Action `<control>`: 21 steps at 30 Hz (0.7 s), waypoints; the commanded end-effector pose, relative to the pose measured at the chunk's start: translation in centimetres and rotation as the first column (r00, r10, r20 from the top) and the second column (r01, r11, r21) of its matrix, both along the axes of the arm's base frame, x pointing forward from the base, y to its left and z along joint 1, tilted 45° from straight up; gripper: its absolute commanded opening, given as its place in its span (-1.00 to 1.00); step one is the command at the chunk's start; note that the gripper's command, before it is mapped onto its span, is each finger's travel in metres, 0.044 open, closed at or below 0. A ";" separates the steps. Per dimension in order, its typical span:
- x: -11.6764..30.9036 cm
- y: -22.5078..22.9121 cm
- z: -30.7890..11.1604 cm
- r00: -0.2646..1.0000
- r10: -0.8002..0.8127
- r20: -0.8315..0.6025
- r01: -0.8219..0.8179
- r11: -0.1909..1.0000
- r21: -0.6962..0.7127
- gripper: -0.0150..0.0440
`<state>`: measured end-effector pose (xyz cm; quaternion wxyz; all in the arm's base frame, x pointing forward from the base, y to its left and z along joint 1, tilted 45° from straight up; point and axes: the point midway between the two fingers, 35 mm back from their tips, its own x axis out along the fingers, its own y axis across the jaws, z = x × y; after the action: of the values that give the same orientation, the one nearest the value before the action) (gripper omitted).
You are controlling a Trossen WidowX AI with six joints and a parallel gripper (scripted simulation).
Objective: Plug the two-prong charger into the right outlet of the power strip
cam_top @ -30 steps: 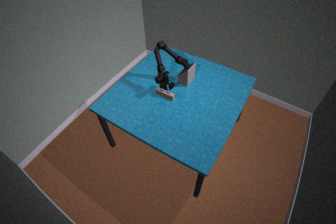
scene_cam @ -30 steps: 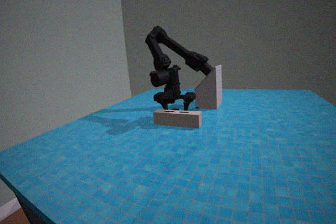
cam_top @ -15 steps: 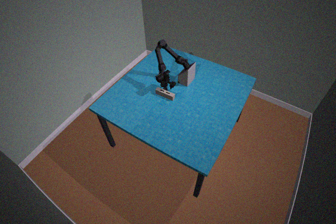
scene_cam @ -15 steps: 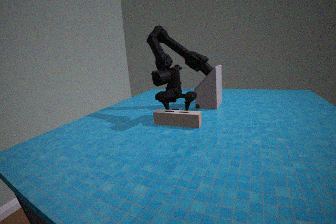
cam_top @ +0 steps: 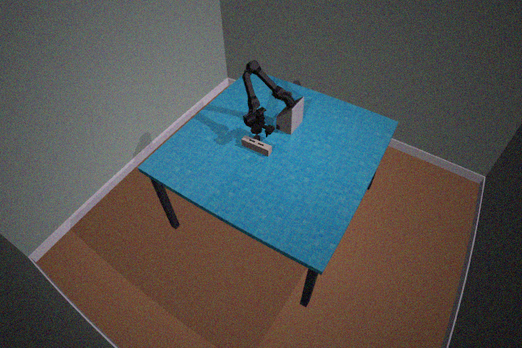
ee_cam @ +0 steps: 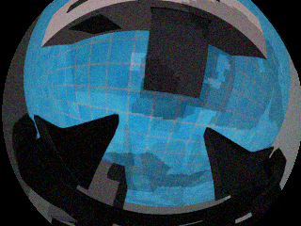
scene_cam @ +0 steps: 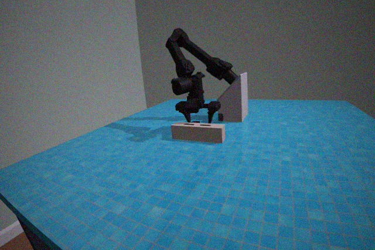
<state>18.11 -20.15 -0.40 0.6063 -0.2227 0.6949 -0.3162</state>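
The pale power strip (cam_top: 256, 147) (scene_cam: 197, 133) (ee_cam: 237, 40) lies on the table, with two dark outlet slots on its top. It is cut off at the top of the wrist view. The charger (ee_cam: 176, 56) is a dark block close beside the strip, on the robot-base side. Only a dark bit of the charger (scene_cam: 195, 122) shows over the strip in the exterior view. Its prongs cannot be made out. My gripper (cam_top: 261, 134) (scene_cam: 200, 122) (ee_cam: 164, 125) is open and empty, pointing down behind the strip. In the wrist view the charger lies beyond the fingertips, between them and the strip.
The robot's base stand (cam_top: 290, 118) (scene_cam: 233, 105) (ee_cam: 102, 183) is a grey wedge behind the gripper, with a small dark block (scene_cam: 220, 117) at its foot. The blue table (cam_top: 294, 192) (scene_cam: 193, 192) carries everything. A wall (cam_top: 126, 41) rises beyond the table's left side.
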 end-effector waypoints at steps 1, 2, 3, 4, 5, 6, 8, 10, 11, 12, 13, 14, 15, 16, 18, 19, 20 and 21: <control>-0.5 0.1 -0.1 1.000 0.001 -0.001 -0.001 1.000 0.006 1.00; -0.1 0.1 0.1 1.000 0.004 0.005 -0.004 1.000 0.000 1.00; 0.1 0.3 0.3 1.000 0.018 0.022 -0.018 1.000 0.001 1.00; 0.3 0.6 0.6 0.998 0.041 0.049 -0.042 0.999 0.001 1.00; 0.5 1.0 1.1 0.994 0.071 0.083 -0.071 0.997 -0.001 1.00; 0.7 1.4 1.5 0.988 0.102 0.116 -0.102 0.995 -0.004 1.00; 1.2 2.2 2.3 0.969 0.166 0.181 -0.165 0.986 -0.016 1.00; 1.6 3.0 3.1 0.942 0.231 0.244 -0.229 0.973 -0.036 1.00; 1.8 3.5 3.5 0.925 0.264 0.274 -0.261 0.964 -0.049 1.00; 2.0 3.9 3.9 0.905 0.298 0.302 -0.293 0.954 -0.063 1.00; 2.2 4.4 4.3 0.884 0.332 0.330 -0.324 0.943 -0.080 1.00; 2.3 4.8 4.7 0.860 0.365 0.356 -0.355 0.930 -0.098 1.00; 2.4 5.2 5.0 0.840 0.392 0.376 -0.378 0.919 -0.114 1.00; 2.5 5.4 5.1 0.827 0.408 0.387 -0.392 0.911 -0.124 1.00; 2.5 5.5 5.2 0.822 0.414 0.391 -0.397 0.909 -0.127 1.00; 2.5 5.5 5.2 0.822 0.414 0.391 -0.397 0.909 -0.127 1.00; 2.5 5.5 5.2 0.822 0.414 0.391 -0.397 0.909 -0.127 1.00; 2.5 5.5 5.2 0.822 0.414 0.391 -0.397 0.909 -0.127 1.00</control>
<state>20.63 -14.93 4.82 0.7822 -0.3021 0.4891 -0.2400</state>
